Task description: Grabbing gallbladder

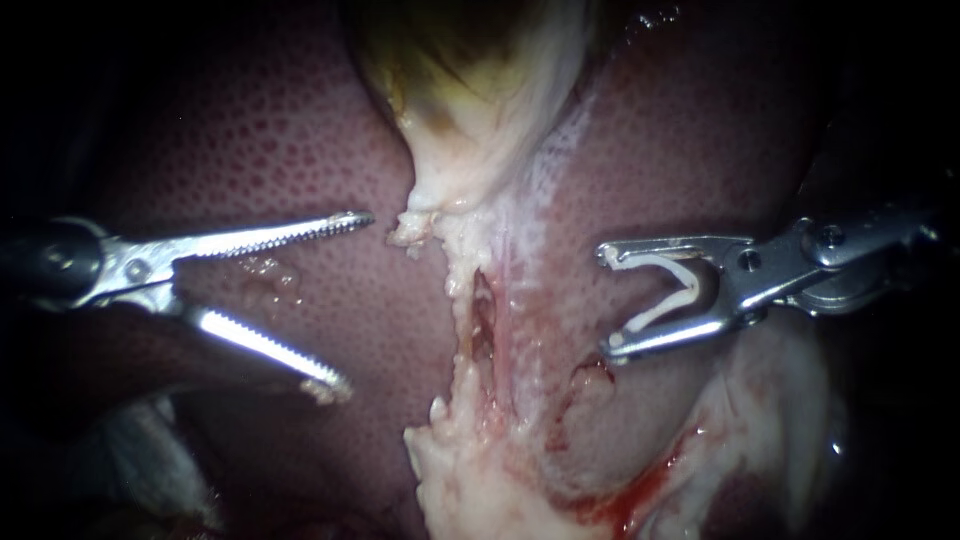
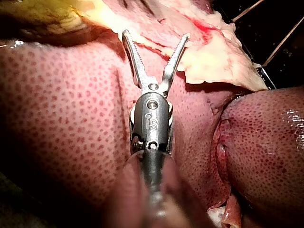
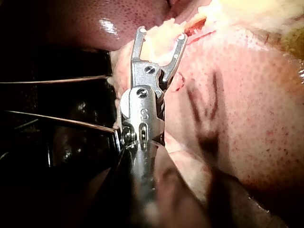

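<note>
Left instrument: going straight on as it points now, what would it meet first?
The left instrument, jaws open, would probably meet the pale tissue strip below the gallbladder; depth is unclear.

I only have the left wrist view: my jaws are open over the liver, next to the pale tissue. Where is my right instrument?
Observer: In the endoscope view the right instrument comes in from the right. It faces your left instrument across the pale strip of tissue.
Operator: Is it holding anything?
Observer: Yes. Its jaws stand wide apart and hold a white clip between them.
Operator: Am I touching the gallbladder?
Observer: No. The gallbladder lies higher up in the endoscope view. A gap shows between your upper jaw's tip and the pale tissue hanging from it.
</note>
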Controlling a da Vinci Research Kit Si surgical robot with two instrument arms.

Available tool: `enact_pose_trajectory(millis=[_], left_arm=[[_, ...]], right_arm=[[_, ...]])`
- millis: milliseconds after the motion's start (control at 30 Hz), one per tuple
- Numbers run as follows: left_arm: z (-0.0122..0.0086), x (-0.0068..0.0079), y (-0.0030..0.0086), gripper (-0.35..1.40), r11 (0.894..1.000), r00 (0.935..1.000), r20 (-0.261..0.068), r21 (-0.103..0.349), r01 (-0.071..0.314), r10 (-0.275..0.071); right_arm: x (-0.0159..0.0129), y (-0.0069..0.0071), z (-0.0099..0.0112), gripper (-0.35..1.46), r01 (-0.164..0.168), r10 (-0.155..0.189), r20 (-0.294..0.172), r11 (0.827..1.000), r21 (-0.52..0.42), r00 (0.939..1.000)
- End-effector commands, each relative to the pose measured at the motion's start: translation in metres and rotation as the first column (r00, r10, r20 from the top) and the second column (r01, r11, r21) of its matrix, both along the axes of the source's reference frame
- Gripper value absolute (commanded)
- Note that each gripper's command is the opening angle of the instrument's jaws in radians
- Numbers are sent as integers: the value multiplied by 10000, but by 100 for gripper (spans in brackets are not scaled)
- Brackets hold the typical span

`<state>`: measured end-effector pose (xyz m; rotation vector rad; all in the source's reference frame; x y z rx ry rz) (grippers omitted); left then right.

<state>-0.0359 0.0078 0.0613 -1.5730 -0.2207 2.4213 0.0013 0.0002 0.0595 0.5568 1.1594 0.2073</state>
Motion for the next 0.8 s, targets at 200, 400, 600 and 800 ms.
enact_pose_trajectory(millis=[200,400,600,800], left_arm=[[4,1,4,91,10000,10000,4,46,26,-26],[13,1,17,89,9984,9993,-65,439,361,-358],[33,-9,34,86,9903,9972,-41,1176,741,-741],[56,-22,49,81,9831,9955,-38,1568,946,-952]], right_arm=[[0,0,1,60,-4,4,3,10000,-1,10000],[-1,0,1,60,-3,3,3,10000,-1,10000],[-1,1,2,60,-7,7,5,10000,-1,10000],[-1,1,2,60,-3,3,3,10000,-1,10000]])
